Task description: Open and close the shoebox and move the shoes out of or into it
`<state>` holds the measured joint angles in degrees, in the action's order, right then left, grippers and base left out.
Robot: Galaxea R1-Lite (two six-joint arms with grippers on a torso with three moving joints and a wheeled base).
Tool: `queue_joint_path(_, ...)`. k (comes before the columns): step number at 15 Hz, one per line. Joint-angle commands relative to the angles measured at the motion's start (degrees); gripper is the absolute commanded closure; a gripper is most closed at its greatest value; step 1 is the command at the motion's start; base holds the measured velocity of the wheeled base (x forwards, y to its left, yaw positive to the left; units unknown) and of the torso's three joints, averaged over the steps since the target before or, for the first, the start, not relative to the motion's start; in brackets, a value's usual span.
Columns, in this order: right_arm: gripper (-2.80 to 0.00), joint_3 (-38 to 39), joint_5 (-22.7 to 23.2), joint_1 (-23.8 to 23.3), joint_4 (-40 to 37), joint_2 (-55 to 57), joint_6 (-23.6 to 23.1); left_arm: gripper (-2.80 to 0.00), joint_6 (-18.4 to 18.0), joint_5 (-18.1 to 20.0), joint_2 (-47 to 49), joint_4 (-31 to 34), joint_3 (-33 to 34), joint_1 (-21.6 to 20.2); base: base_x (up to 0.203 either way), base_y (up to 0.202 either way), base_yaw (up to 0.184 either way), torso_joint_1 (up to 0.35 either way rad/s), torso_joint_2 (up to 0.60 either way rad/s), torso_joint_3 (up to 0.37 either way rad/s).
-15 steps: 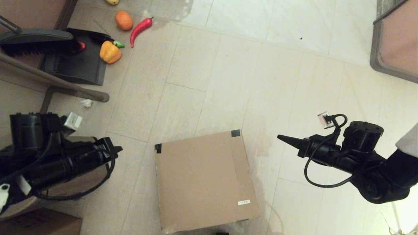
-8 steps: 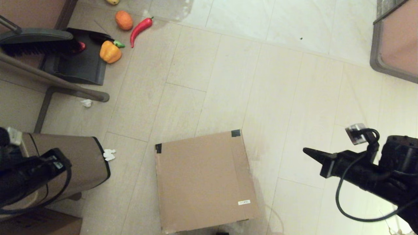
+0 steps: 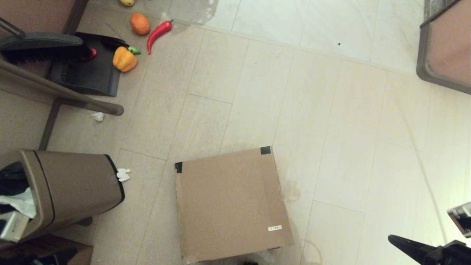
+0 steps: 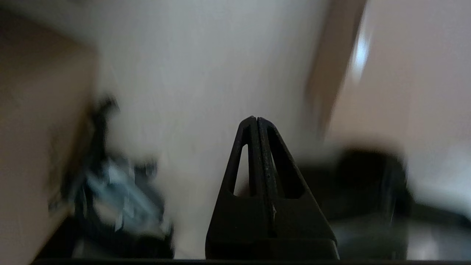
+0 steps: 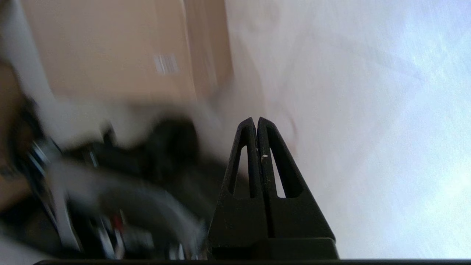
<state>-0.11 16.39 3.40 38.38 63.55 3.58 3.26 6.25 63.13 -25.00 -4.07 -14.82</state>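
Shoebox (image 3: pixel 232 204) sits lid-down at lower centre of the floor. Both tools, left tool (image 4: pixel 256 119) and right tool (image 3: pixel 395 240), have fingers pressed together, well away; the lid edge could get missed.

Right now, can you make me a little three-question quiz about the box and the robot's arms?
1. True or false: the shoebox has its lid open.
2. Which end effector shows in the head view? A) left B) right C) both
3. Fill in: the trash bin stands on the robot's ____ side of the shoebox.

Key:
1. False. The lid lies flat and shut, so the shoes are not visible.
2. C. The right end effector pokes in at the lower right corner, apart from the shoebox. The left end effector shows partly at the lower left. Both are shut and hold nothing.
3. left
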Motion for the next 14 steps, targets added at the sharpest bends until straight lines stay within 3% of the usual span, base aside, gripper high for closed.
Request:
queue_joint_path(1,0.0,0.0,-0.6,-0.1,-14.3,-13.2,-1.2,0.0,-0.9,1.1,-0.7,0.6,4.6,0.2,0.0,0.0,0.0,0.0,0.0,0.0)
queue_joint_path(3,0.0,-2.5,-3.9,0.1,-33.7,-24.9,-3.2,0.0,-1.1,5.0,-1.2,7.1,5.0,0.4,0.0,0.0,0.0,0.0,0.0,0.0)
queue_joint_path(4,0.0,-3.3,-7.6,0.1,-39.8,-29.6,-3.3,0.0,-1.1,5.9,-2.1,8.6,5.0,0.5,0.0,0.0,0.0,0.0,0.0,0.0)
queue_joint_path(7,0.0,-4.8,-16.1,-1.5,-50.8,-36.3,-3.2,0.0,-1.9,11.8,-2.8,12.1,5.0,2.6,0.0,0.0,0.0,0.0,0.0,0.0)
queue_joint_path(9,0.0,-5.1,-17.5,-2.3,-51.6,-36.1,-3.0,0.0,-2.6,13.6,-5.2,11.9,5.0,3.2,0.0,0.0,0.0,0.0,0.0,0.0)
queue_joint_path(11,0.0,-5.1,-17.6,-6.6,-51.6,-38.8,-3.4,0.0,-1.5,16.5,-11.6,12.9,5.0,3.2,0.0,0.0,0.0,0.0,0.0,0.0)
queue_joint_path(13,0.0,-5.1,-17.6,-8.2,-51.6,-44.7,-3.7,0.0,-0.4,19.7,-17.9,16.7,4.3,3.2,0.0,0.0,0.0,0.0,0.0,0.0)
queue_joint_path(14,0.0,-4.9,-17.2,-8.4,-51.4,-47.0,-3.9,0.0,-0.3,18.1,-19.7,18.9,3.8,3.0,0.0,0.0,0.0,0.0,0.0,0.0)
